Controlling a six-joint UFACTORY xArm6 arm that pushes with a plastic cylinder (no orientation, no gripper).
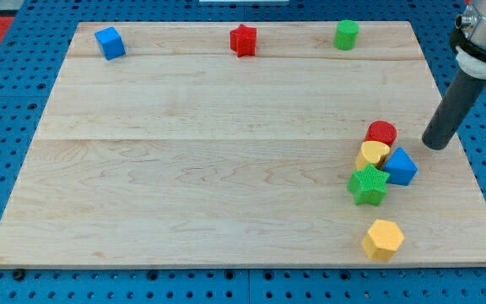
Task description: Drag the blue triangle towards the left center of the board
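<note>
The blue triangle [402, 166] sits at the view's right on the wooden board [209, 169], in a tight cluster. It touches a yellow heart block [373, 154] on its left, with a red cylinder [382, 133] above and a green star [368, 185] below-left. My tip [434, 145] rests on the board just right of and slightly above the blue triangle, a small gap apart.
A yellow hexagon [383, 240] lies near the bottom right. Along the top edge are a blue cube [109, 42] at left, a red star [243, 40] in the middle and a green cylinder [346, 35] at right. Blue pegboard surrounds the board.
</note>
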